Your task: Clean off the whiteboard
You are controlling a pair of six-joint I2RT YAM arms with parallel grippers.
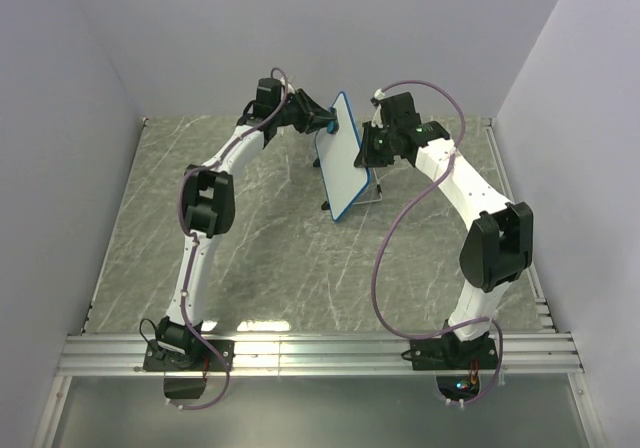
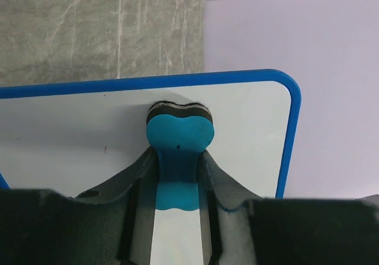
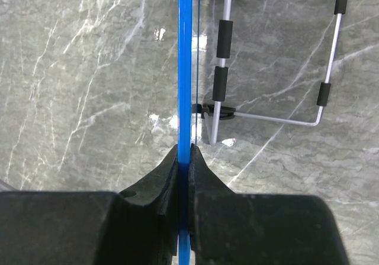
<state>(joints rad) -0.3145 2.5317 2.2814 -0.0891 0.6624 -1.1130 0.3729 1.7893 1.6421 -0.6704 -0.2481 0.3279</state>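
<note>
The whiteboard (image 1: 343, 156), white with a blue rim, stands upright on its wire stand (image 1: 372, 193) at the back middle of the table. My left gripper (image 1: 326, 120) is shut on the blue eraser block (image 2: 179, 136) and presses it against the board's white face (image 2: 249, 135) near its top edge. My right gripper (image 1: 370, 140) is shut on the board's blue rim (image 3: 185, 70), seen edge-on in the right wrist view. The stand's wire and black sleeves (image 3: 224, 40) show behind the rim. The board face in view looks clean.
The grey marbled table (image 1: 250, 258) lies all around the board. Lilac walls close the back and both sides (image 1: 60, 118). A metal rail (image 1: 320, 353) runs along the near edge by the arm bases.
</note>
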